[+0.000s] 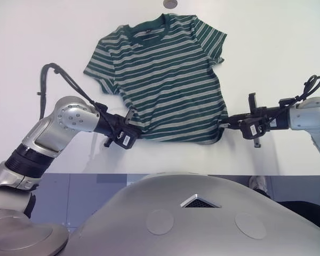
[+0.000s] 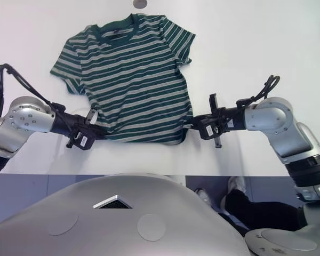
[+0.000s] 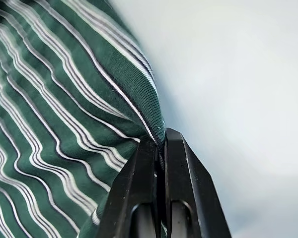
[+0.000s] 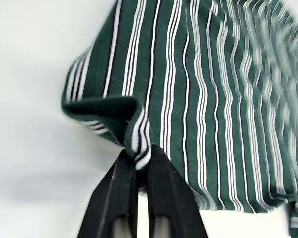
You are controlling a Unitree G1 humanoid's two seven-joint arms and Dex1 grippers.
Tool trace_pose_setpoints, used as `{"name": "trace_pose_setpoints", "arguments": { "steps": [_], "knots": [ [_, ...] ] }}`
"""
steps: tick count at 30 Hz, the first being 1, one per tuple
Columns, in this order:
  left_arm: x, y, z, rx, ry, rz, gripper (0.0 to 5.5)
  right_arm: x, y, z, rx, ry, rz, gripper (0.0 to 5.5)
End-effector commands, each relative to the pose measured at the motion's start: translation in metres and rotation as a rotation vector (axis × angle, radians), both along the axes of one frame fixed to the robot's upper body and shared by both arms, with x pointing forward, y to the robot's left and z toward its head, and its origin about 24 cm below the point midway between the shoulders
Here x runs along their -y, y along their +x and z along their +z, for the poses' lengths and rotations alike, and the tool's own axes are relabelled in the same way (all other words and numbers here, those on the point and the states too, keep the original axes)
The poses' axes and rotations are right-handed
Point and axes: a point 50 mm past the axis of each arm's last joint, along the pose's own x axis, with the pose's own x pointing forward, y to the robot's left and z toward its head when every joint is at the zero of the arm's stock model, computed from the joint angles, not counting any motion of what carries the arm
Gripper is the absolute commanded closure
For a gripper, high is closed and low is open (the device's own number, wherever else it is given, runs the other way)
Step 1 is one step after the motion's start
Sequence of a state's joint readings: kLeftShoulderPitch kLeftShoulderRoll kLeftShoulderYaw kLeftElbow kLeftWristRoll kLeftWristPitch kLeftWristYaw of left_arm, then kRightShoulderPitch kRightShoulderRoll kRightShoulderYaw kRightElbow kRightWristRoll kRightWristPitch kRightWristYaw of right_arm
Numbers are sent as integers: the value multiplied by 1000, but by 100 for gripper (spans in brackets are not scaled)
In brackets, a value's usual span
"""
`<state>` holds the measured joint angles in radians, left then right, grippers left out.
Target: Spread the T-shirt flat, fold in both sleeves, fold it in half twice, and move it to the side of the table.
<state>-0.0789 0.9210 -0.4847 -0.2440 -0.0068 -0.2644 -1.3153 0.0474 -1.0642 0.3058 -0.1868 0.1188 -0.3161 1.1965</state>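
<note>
A green T-shirt with thin white stripes lies face up on the white table, collar at the far side, both sleeves spread out. My left gripper is shut on the hem's near left corner. My right gripper is shut on the hem's near right corner. The left wrist view has the black fingers pinching the ribbed hem edge of the T-shirt. In the right wrist view the fingertips clamp a bunched fold of the T-shirt, whose corner is lifted a little off the table.
White tabletop extends on both sides of the shirt and beyond the collar. A small round grey mark sits on the table past the collar. The table's near edge runs just below both grippers.
</note>
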Motion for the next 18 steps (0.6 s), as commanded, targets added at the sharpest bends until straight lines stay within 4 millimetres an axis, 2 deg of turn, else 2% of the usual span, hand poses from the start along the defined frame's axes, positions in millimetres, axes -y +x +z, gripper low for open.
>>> {"name": "trace_pose_setpoints", "arguments": {
  "steps": [1,4,6,7,9,11,14,18],
  "knots": [
    [-7,34,24,-133,41,64,550,-2,24,26,-129,-4,-58,547],
    [-13,69,48,-291,8,239,550,-7,76,41,-169,88,-221,547],
    [-17,85,54,-315,15,335,550,-14,108,42,-145,140,-346,547],
    [-16,98,53,-265,18,430,550,-18,125,38,-105,147,-430,547],
    [-15,122,49,-132,19,601,550,-26,146,26,-46,148,-572,548],
    [-17,134,43,-23,32,694,550,-37,154,9,-7,133,-655,548],
    [-16,141,34,81,8,757,550,-53,148,-12,13,128,-670,548],
    [-15,143,24,210,-40,813,460,-72,142,-26,8,167,-683,548]
  ]
}}
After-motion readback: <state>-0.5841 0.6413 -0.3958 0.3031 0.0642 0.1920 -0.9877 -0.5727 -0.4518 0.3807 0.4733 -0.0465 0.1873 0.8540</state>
